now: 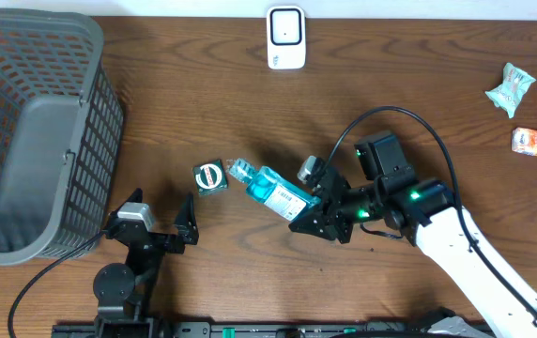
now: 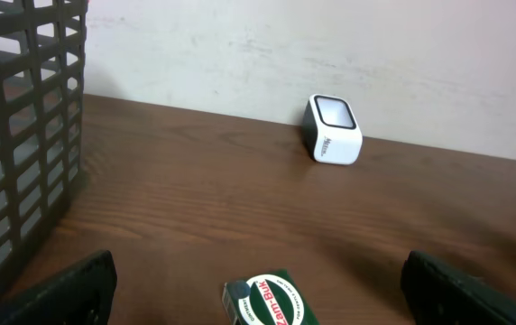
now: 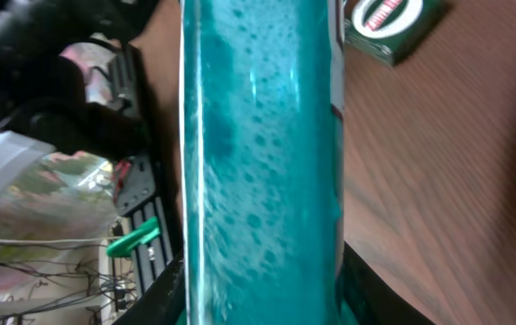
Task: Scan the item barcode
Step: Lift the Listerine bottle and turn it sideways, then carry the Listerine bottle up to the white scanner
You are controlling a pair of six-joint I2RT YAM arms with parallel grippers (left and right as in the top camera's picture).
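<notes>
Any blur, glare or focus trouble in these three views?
Overhead is sharp and evenly lit; left wrist is slightly soft, the white scanner recognisable; right wrist is blurred, the blue bottle filling the frame too close to focus.

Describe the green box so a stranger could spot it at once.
From the grey basket on the left, look right to mid-table. The green box lies beside the cap of the blue bottle in the right gripper. Only it is small, dark green, with a round red-and-white logo.
</notes>
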